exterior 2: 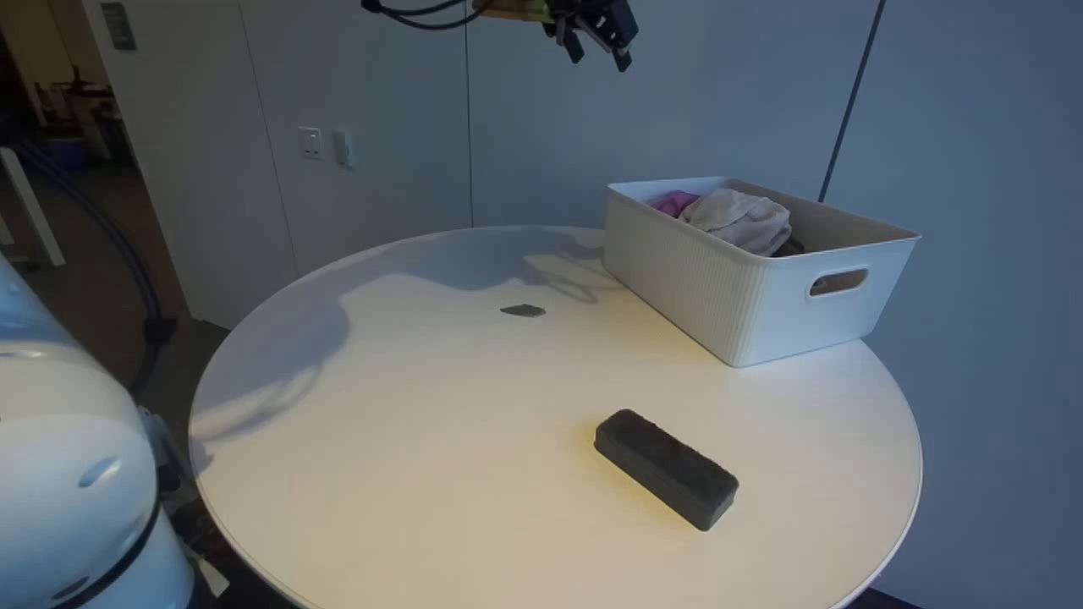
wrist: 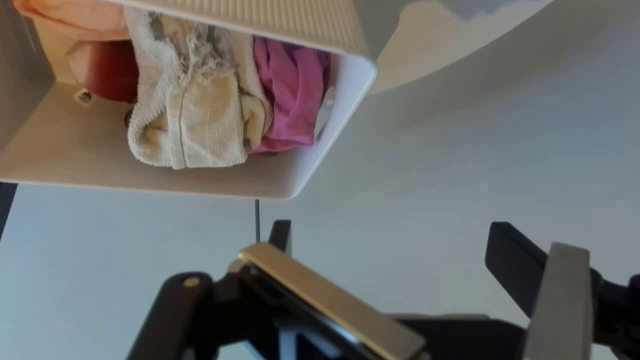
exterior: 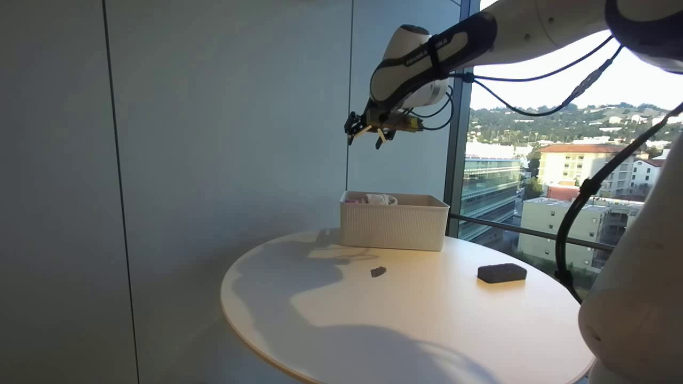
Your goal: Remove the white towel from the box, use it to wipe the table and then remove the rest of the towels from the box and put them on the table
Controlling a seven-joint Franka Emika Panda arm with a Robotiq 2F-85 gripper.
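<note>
The arm reaches out, gripper angled downward with jaws apart

From here I work one claw with two fingers. Below the claw I count one surface, and on it one box, one black block and one small dark scrap. Inside the box, also lower than the claw, I make out one white towel, one pink cloth, one red patch and one peach patch; I can't tell whether those patches belong to one cloth or two.
</note>
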